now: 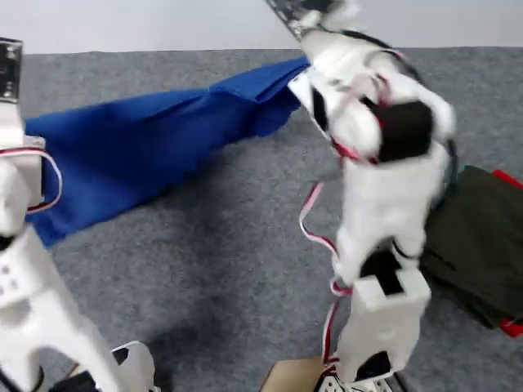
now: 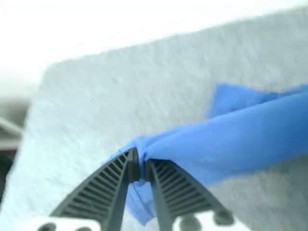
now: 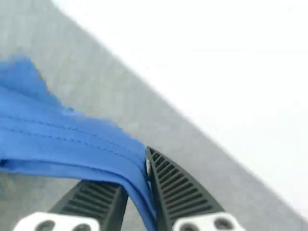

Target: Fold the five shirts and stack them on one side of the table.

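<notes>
A blue shirt [image 1: 147, 147] hangs stretched across the grey table between both arms. My left gripper [image 2: 139, 166] is shut on one end of the blue shirt [image 2: 231, 142], at the table's left side. My right gripper [image 3: 142, 173] is shut on the other end of the blue shirt [image 3: 62, 144], near the back of the table by the white right arm [image 1: 384, 163]. A folded dark green shirt [image 1: 478, 237] lies at the right edge on top of something red [image 1: 508, 327].
The grey felt table [image 1: 221, 269] lies bare in front of the blue shirt. The left arm's white base [image 1: 33, 310] stands at the front left. A red and white cable [image 1: 315, 229] hangs by the right arm. A brown board [image 1: 290, 377] sits at the front edge.
</notes>
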Robot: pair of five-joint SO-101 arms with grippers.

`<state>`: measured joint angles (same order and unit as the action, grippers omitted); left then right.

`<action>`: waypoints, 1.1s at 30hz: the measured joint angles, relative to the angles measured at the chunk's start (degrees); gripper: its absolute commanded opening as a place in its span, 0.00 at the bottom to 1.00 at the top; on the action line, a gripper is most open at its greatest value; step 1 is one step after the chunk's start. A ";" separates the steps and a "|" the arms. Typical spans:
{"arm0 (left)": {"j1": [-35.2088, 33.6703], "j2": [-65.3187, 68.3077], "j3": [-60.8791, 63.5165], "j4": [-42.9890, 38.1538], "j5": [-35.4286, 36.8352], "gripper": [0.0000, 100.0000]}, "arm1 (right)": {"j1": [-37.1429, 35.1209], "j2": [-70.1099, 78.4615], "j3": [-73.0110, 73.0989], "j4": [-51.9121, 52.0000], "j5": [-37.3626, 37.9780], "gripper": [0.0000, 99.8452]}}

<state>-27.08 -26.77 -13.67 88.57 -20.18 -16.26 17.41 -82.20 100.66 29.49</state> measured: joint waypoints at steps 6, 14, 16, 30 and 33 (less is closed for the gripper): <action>0.00 -5.54 -6.24 0.53 0.09 0.00 | 0.44 -13.19 -0.09 0.00 1.85 0.01; 5.19 -16.97 -9.93 0.53 0.09 0.00 | 2.99 -25.93 -1.76 0.00 7.38 0.01; 6.59 -20.04 -9.85 1.49 0.09 0.00 | 5.01 -28.31 -1.76 0.00 9.41 0.01; 7.74 -27.08 -0.18 10.81 0.09 0.00 | 10.20 -35.87 -0.62 0.00 18.90 0.01; 7.74 -27.08 6.24 10.81 -0.09 0.00 | 10.11 -35.78 5.19 0.00 18.90 0.01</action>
<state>-19.34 -53.85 -7.43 99.38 -20.26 -6.15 -18.37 -77.01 100.66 48.40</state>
